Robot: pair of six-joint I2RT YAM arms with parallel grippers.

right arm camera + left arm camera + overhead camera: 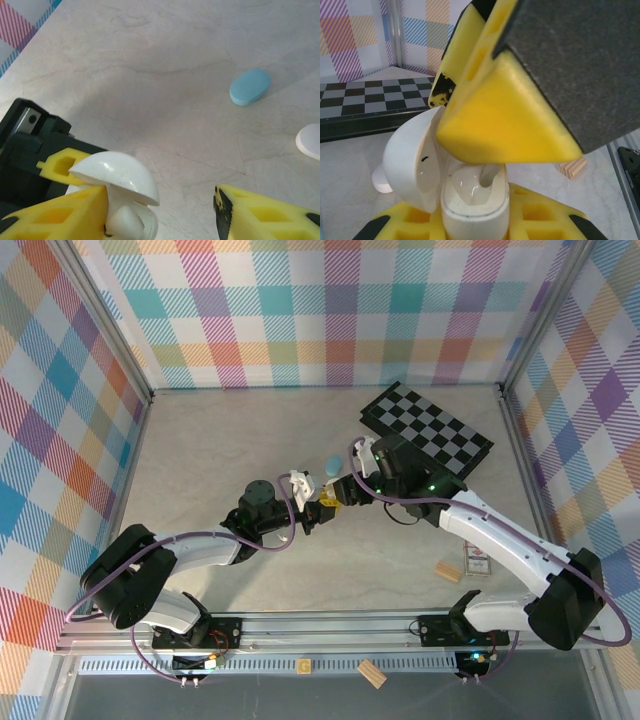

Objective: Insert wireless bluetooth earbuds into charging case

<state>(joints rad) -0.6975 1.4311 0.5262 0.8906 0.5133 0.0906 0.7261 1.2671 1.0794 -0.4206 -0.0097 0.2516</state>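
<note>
1. We see the left gripper (pixel 312 512) clamped on the base of an open white case (pixel 475 207), held near the middle of the tabletop (pixel 220 450). Its yellow fingers (pixel 402 222) press the case from both sides.
2. The lid (pixel 412 160) is swung back; in the left wrist view it leans to the left of the base. In the right wrist view it shows as a white dome.
3. A white bud (pixel 487 176) sits in the case's well, its stem angling upward. We cannot tell whether it is pressed fully home.
4. The right gripper (pixel 162 205) hangs just over the case with its jaws apart and nothing between them. One finger (pixel 60 217) is right beside the lid and the other stands well apart from it.
5. In the left wrist view that finger looms close above the open well and the bud. We cannot tell whether it touches either.
6. Beyond the two grippers a blue oval (pixel 250 86) lies flat on the tabletop. A white oval (pixel 310 141) lies near it, and the two do not touch.
7. A checkerboard (pixel 430 430) lies at the far right of the tabletop.
8. A wooden block (pixel 449 571) and a small card (pixel 476 560) lie just beside each other, close to the right arm.
</note>
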